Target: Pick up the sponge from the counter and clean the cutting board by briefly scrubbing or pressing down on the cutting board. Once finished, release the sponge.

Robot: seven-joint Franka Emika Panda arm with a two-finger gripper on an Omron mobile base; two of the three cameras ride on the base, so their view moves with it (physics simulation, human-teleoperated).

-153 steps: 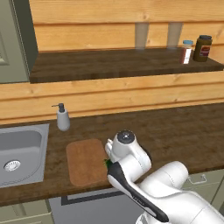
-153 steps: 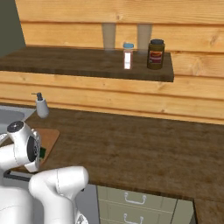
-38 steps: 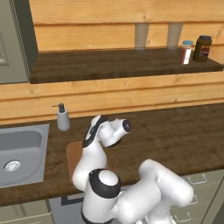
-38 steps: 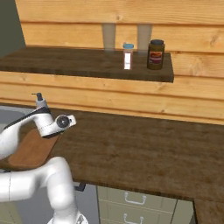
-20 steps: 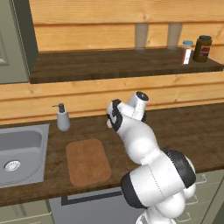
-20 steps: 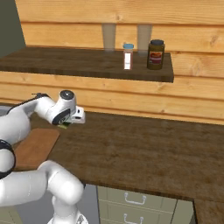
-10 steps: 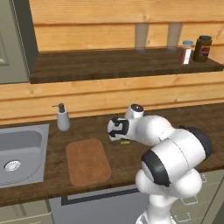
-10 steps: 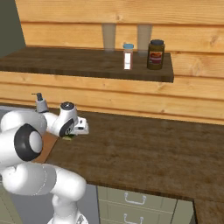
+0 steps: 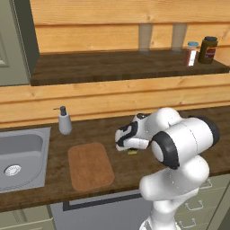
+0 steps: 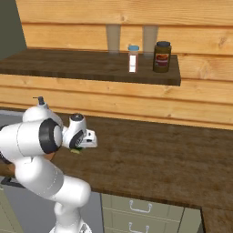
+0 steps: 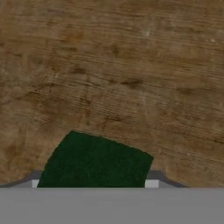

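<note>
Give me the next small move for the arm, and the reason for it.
Probably open the jaws and lift clear: the sponge sits low between them over the counter, right of the cutting board, so only the release seems left. Whether it already rests there is unclear.

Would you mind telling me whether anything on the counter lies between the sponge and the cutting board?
Nothing visible does. The sponge sits at the tool, just right of the cutting board, with bare counter between them; the soap dispenser stands well behind.
</note>
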